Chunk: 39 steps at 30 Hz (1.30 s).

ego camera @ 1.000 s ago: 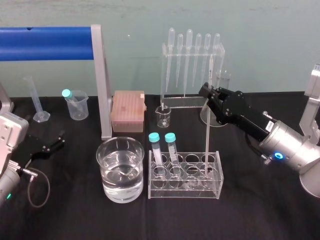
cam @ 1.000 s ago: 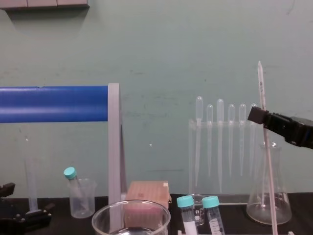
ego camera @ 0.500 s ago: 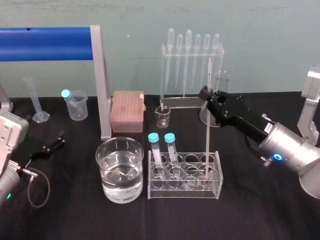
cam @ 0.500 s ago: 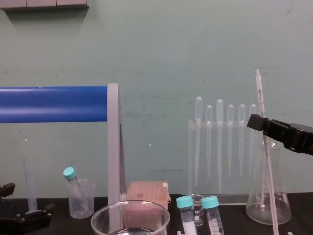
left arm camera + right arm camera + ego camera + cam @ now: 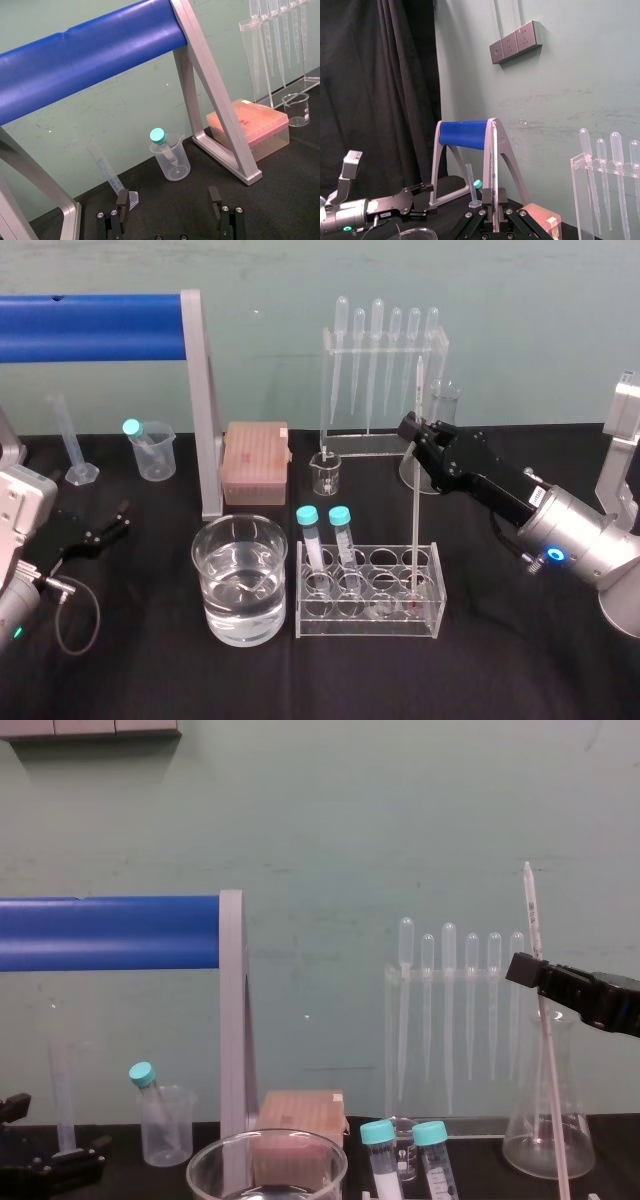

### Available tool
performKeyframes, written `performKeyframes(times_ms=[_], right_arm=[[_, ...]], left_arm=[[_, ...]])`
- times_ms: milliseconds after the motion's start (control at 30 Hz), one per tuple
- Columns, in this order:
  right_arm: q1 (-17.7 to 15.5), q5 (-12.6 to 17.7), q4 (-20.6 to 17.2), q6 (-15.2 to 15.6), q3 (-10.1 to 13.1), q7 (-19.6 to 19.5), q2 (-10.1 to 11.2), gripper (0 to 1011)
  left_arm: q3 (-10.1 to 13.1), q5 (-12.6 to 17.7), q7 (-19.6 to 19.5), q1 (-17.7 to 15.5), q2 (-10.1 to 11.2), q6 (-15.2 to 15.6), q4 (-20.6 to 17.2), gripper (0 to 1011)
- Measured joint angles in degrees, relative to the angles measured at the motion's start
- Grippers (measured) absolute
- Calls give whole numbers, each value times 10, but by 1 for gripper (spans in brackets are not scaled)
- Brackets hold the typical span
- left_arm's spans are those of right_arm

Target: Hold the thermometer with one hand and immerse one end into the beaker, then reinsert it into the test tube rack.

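Observation:
The thermometer [image 5: 416,510] stands upright with its red tip down in a right-hand hole of the clear test tube rack [image 5: 368,632]. My right gripper [image 5: 413,430] is shut on the rod's upper part, reaching in from the right. The chest view shows the thermometer [image 5: 545,1060] running down past the right gripper [image 5: 527,969]. In the right wrist view the thermometer [image 5: 494,170] is clamped between the black fingers [image 5: 488,196]. The beaker [image 5: 215,570], part full of water, sits left of the rack. My left gripper [image 5: 169,200] rests open at the far left, holding nothing.
Two teal-capped tubes [image 5: 325,540] stand in the rack's left holes. Behind it are a pipette stand [image 5: 382,370], a small glass beaker [image 5: 325,472], a conical flask [image 5: 440,440] and a pink tip box [image 5: 256,462]. A blue-barred frame [image 5: 195,400], a plastic beaker [image 5: 152,450] and a graduated cylinder [image 5: 72,440] stand at left.
The right gripper has come down a little with the thermometer, and the red tip has sunk deeper into the rack hole. Over the last half second almost nothing moved.

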Motion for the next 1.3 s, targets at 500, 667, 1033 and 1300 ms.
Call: performKeyframes(times_ms=[500,667,1033,1300], right_arm=[[-1,-1,0,1,0,1,0,390],[0,-1,0,1,0,1,0,560],[0,-1,0,0,0,1,0,900],[-5,-4,-7,1,4,-15,1,1003]], left_arm=[[0,0,0,0,0,0,0,1008],[0,0,0,0,0,0,0,1008],[0,0,0,0,0,0,0,1008],[0,0,0,0,0,0,0,1008]])
